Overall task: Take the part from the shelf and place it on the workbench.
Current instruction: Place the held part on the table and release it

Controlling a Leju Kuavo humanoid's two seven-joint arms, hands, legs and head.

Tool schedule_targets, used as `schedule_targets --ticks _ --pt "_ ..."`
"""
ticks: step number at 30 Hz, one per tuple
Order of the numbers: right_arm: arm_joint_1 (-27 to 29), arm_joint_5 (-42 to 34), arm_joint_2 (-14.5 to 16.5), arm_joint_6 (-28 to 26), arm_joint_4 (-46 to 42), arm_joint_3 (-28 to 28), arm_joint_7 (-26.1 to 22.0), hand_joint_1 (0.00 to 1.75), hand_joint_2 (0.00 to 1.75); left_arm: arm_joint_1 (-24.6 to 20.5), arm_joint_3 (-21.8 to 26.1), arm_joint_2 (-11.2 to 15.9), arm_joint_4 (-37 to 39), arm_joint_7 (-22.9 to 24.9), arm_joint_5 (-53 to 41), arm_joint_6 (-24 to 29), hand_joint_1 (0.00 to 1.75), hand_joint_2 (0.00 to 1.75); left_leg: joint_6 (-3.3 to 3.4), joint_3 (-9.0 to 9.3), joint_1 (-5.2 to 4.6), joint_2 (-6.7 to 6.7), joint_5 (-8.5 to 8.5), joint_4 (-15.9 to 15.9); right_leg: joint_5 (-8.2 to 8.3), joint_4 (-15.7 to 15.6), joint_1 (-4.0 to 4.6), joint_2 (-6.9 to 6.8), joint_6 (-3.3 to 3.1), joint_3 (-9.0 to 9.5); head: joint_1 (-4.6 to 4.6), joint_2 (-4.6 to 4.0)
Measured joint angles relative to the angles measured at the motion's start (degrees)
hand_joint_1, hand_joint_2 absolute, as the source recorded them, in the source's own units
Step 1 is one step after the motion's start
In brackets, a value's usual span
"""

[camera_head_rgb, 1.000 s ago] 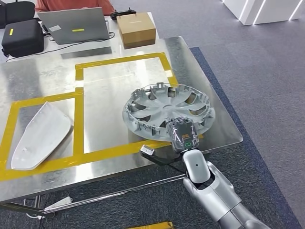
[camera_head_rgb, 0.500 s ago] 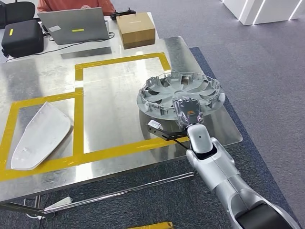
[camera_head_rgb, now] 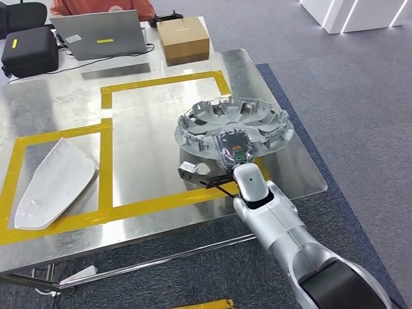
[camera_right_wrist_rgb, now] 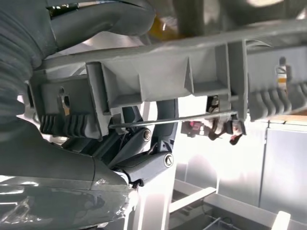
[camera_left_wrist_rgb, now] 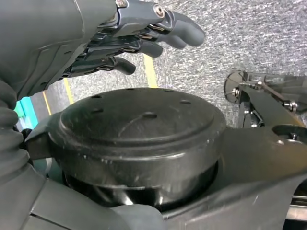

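Over the right end of the workbench [camera_head_rgb: 145, 129], the right hand [camera_head_rgb: 235, 149] has hold of a grey hubcap [camera_head_rgb: 234, 123] by the rim nearest the robot. The hubcap sits inner side up, ribs and clips showing, and it's tipped a bit. Its left side overlaps the right-hand yellow tape square [camera_head_rgb: 160, 82] marked on the workbench, and you can see its shadow on the metal underneath, though whether any edge actually touches the workbench is hard to call from the head view. From the right wrist view it's clearer how the grip works: the thumb [camera_right_wrist_rgb: 105, 19] is on one face of the rim and the darker fingers [camera_right_wrist_rgb: 145, 158] are tucked under the other, so the rim is clamped between them.

Towards the left end of the workbench, well apart from the hubcap, a white curved panel [camera_head_rgb: 53, 183] lies flat inside the other taped box. Past the far edge of the workbench there's a laptop [camera_head_rgb: 100, 33], a cardboard box [camera_head_rgb: 183, 38] and a black case [camera_head_rgb: 30, 50], with a person in an orange top [camera_head_rgb: 100, 6] sitting behind the laptop.

In the left wrist view the left hand [camera_left_wrist_rgb: 119, 43] has its fingers stretched out and apart, gripping nothing, over grey carpet [camera_left_wrist_rgb: 253, 33].
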Motion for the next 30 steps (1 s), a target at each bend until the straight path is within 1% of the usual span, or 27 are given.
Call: schedule_targets --ticks 5,10,16,19,23,27,30 --pt "-0.72 -0.17 1.32 -0.26 1.86 0.11 -0.11 1.75 1.75 0.01 -0.43 0.01 0.0 0.03 -0.1 -0.03 0.0 1.75 0.0 0.0 0.0 0.0 0.0 0.0 0.0 0.0 -0.01 -0.01 0.0 0.01 0.01 0.0" --pt "-0.81 -0.48 2.62 -0.9 2.85 0.73 -2.05 1.75 1.75 0.0 -0.65 0.01 0.0 0.3 -0.08 0.0 0.0 1.75 0.0 -0.01 0.0 0.0 0.0 0.0 0.0 0.0 -0.02 0.04 0.0 0.0 0.02 0.0" --pt "0.45 -0.66 5.7 -1.48 2.54 3.44 -3.91 1.75 1.75 0.0 -0.65 0.01 0.0 0.38 1.01 0.99 0.0 1.75 0.0 -0.01 0.0 0.01 0.0 0.0 -0.01 0.0 0.0 0.06 -0.01 -0.04 0.01 0.0" --pt "1.55 -0.79 6.7 -1.49 1.39 5.37 -4.36 1.75 1.75 0.0 -0.63 0.01 0.0 0.42 1.14 1.69 0.0 1.75 -0.01 -0.01 0.01 0.01 -0.01 -0.01 -0.03 0.0 0.01 0.06 -0.04 -0.04 0.02 0.0" --pt "2.46 -0.8 7.5 -1.56 -0.23 7.5 -4.75 1.75 1.75 -0.03 -0.63 0.01 0.0 0.7 0.59 2.07 0.0 1.75 -0.01 -0.01 0.02 0.01 -0.01 -0.01 -0.04 0.0 0.0 0.05 -0.06 -0.04 0.02 0.0" --pt "3.28 -0.19 7.6 -2.68 -2.23 9.6 -5.33 1.75 1.75 -0.13 -0.65 0.01 0.0 1.31 -0.28 1.92 0.0 1.75 -0.01 -0.01 0.02 0.01 -0.01 -0.01 -0.04 0.0 -0.02 0.05 -0.06 -0.03 0.02 0.0" --pt "3.63 0.65 7.6 -2.72 -3.12 11.07 -4.69 1.75 1.75 -0.21 -0.65 0.01 0.0 1.62 -0.05 2.19 0.0 1.75 -0.01 -0.01 0.01 0.01 -0.01 -0.01 -0.04 0.0 -0.03 0.04 -0.05 -0.03 0.02 0.0"
